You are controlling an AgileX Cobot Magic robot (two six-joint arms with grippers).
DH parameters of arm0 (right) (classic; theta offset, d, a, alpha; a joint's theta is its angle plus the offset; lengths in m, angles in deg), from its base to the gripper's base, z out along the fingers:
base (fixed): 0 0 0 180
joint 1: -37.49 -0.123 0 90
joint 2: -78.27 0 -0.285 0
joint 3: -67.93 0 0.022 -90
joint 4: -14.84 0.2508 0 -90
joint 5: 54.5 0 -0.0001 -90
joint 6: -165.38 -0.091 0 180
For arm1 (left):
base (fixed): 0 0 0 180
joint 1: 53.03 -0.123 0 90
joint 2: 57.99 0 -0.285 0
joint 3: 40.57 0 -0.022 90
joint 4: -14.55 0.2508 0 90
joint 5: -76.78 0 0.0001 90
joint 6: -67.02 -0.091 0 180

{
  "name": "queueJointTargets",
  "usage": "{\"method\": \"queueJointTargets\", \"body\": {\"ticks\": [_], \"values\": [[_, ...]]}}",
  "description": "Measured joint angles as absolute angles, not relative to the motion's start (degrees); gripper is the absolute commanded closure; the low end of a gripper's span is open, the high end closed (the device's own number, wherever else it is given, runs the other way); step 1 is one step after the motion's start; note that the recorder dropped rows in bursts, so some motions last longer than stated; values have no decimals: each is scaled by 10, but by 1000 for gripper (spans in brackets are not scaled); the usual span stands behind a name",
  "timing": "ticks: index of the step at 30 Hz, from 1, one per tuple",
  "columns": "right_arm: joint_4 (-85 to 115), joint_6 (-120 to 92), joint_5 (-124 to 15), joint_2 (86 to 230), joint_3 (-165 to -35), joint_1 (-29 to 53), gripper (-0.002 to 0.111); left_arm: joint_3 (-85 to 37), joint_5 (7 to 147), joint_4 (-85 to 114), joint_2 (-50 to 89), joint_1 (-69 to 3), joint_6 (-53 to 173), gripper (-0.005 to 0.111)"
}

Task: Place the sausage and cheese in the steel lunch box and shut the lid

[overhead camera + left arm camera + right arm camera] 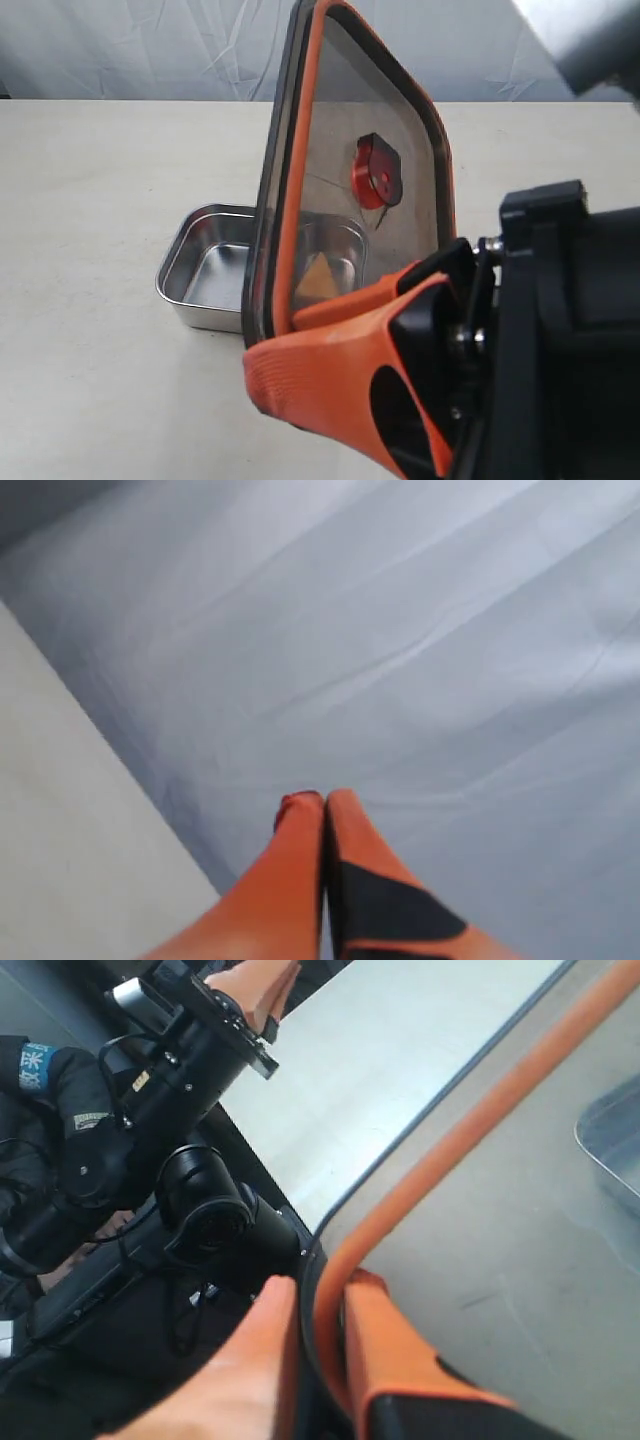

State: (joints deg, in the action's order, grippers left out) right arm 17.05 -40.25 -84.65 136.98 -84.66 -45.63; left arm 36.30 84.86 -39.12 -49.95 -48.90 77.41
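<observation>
My right gripper (290, 335) is shut on the lower edge of the lid (340, 150), one finger on each face, and holds it upright above the table. The lid is dark and translucent, with an orange rim seal and a red valve (376, 173). The right wrist view shows the same grip (318, 1285) on the lid's rim (480, 1110). Behind the lid stands the steel lunch box (200, 250), open. The cheese (318, 280) lies in it and shows through the lid. The sausage is hidden. My left gripper (323, 798) is shut on nothing, raised before the grey backdrop.
A beige table (90, 180) carries the box, with a grey cloth backdrop (150, 45) behind it. In the right wrist view the left arm (190, 1050) and its cables sit beyond the table's edge (270, 1175).
</observation>
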Motion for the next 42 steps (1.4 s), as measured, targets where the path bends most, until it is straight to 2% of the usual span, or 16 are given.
{"method": "queueJointTargets", "body": {"ticks": [2,4,9,13,17,21,22,26,36,42], "values": [[171,-403,-845,1370,-847,-456,108,332,720,-395,-499,-489,791,107],[172,-403,-830,1370,-847,-456,108,281,604,-435,-501,-489,687,107],[183,-403,-791,1370,-847,-456,108,217,460,-739,-502,-489,250,107],[200,-403,-740,1375,-847,-456,108,204,345,-822,-490,-489,87,107],[225,-403,-679,1411,-847,-456,108,203,319,-773,-433,-490,100,103],[231,-404,-597,1467,-847,-456,108,203,296,-767,-373,-490,58,80],[231,-404,-572,1478,-847,-456,108,203,287,-767,-363,-490,41,72],[236,-404,-496,1515,-847,-456,108,203,256,-756,-333,-490,-21,54],[240,-394,-466,1520,-847,-456,109,203,241,-725,-327,-490,-37,52],[245,-390,-481,1519,-847,-423,109,203,204,-704,-327,-490,-37,52]]}}
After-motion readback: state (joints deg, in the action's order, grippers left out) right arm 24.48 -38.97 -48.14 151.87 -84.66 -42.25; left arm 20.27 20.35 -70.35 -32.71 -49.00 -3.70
